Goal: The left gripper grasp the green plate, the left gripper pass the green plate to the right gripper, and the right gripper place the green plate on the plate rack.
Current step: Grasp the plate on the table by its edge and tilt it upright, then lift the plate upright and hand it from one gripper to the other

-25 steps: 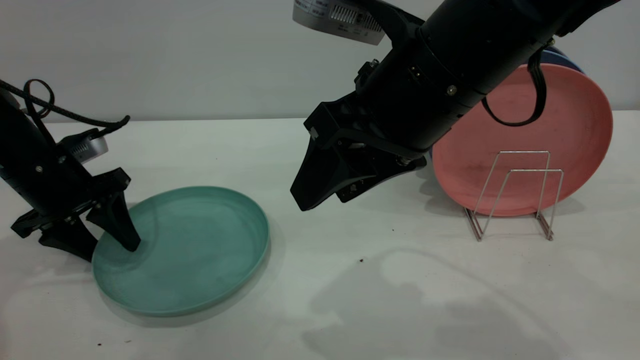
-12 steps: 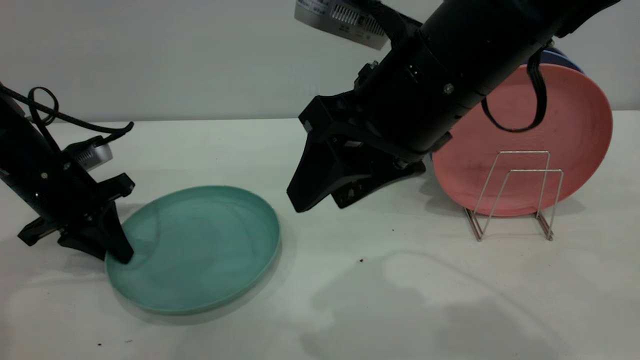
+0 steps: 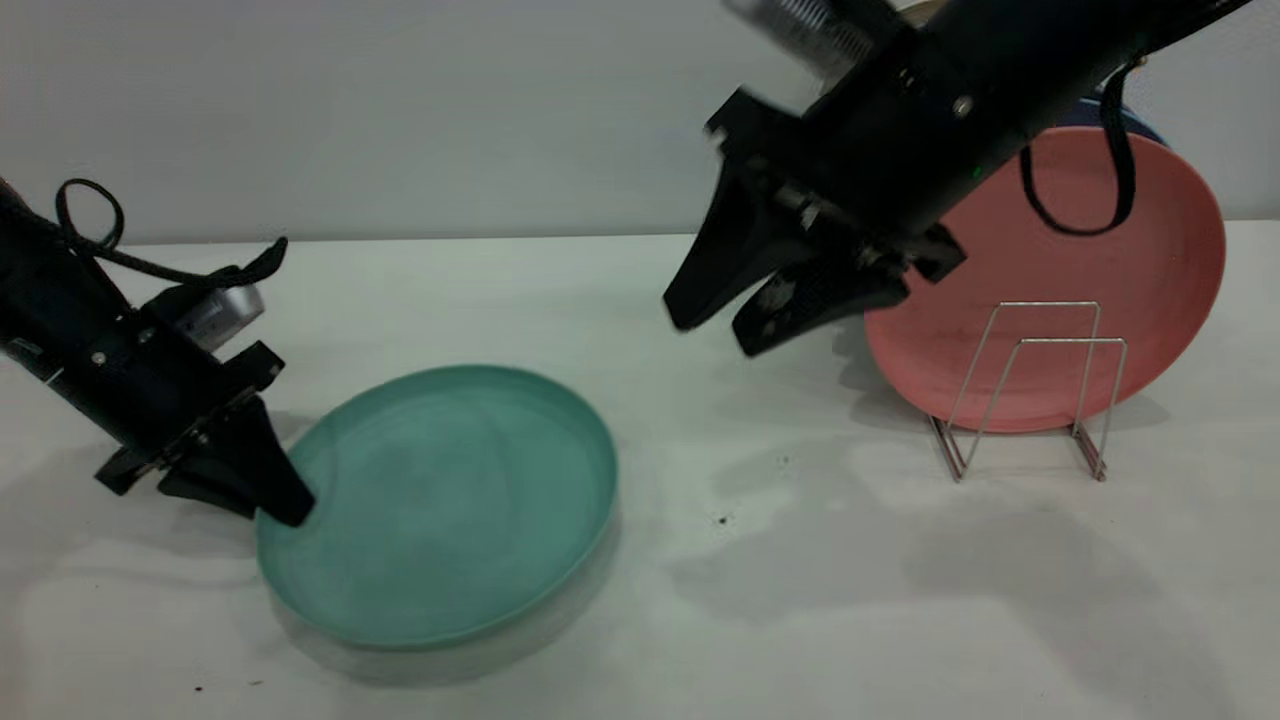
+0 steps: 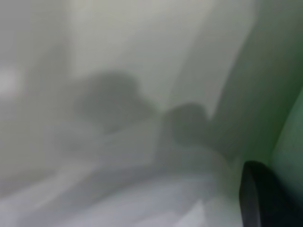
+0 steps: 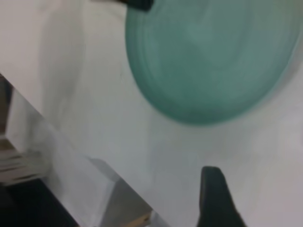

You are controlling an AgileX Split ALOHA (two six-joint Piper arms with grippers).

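Observation:
The green plate (image 3: 450, 500) is at the table's front left, its right side a little off the surface. My left gripper (image 3: 283, 508) is shut on the plate's left rim, one finger on top of the plate. In the left wrist view the plate (image 4: 284, 71) fills one side beside a dark finger (image 4: 265, 198). My right gripper (image 3: 712, 335) hangs open and empty in the air, up and to the right of the plate, in front of the plate rack (image 3: 1030, 390). The right wrist view looks down on the plate (image 5: 213, 56) past one finger (image 5: 215, 198).
A salmon-pink plate (image 3: 1060, 280) stands upright in the wire rack with a blue plate (image 3: 1135, 115) behind it. The rack's front loops hold nothing. The table's edge (image 5: 71, 156) shows in the right wrist view. Small dark specks lie on the white table (image 3: 720, 520).
The left gripper moved the plate to the right and closed on its rim. The right gripper moved back and right, toward the rack.

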